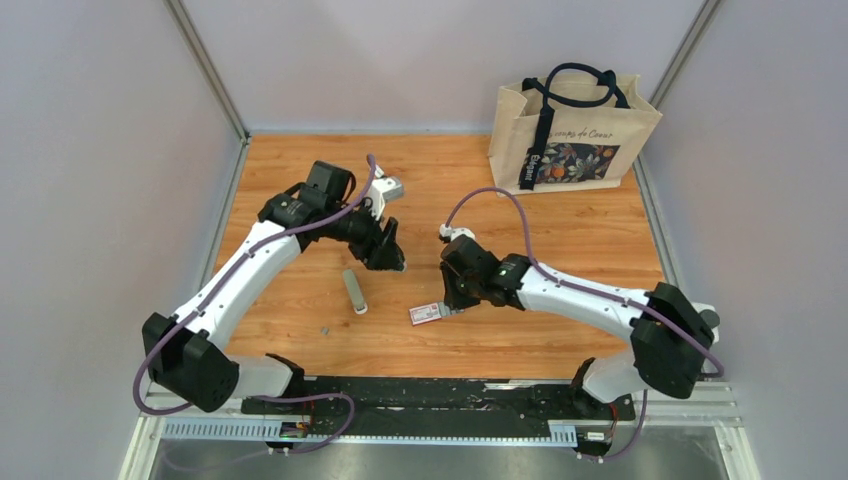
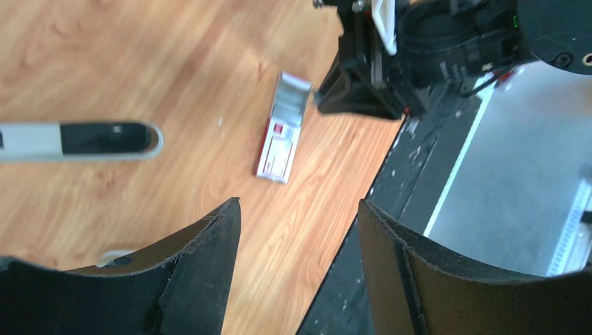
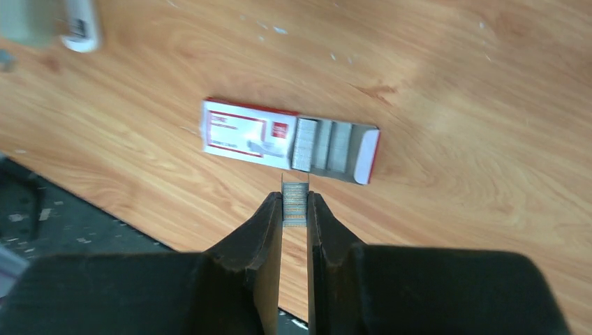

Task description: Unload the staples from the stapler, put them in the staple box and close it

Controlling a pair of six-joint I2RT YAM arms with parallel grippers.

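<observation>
From above, we see the stapler (image 1: pixel 354 291) lying on the table (image 1: pixel 560 250), to the left of our left gripper (image 1: pixel 388 256) and the red-and-white box (image 1: pixel 427 313) where our right gripper (image 1: pixel 452 303) hangs. In the left wrist view, our left fingers stand wide apart and hold nothing. In the right wrist view, the right gripper is clamped on a staple strip (image 3: pixel 294 183) beside the box's open tray. We judge that uneven pressure could snap the thin strip or let it slip.
</observation>
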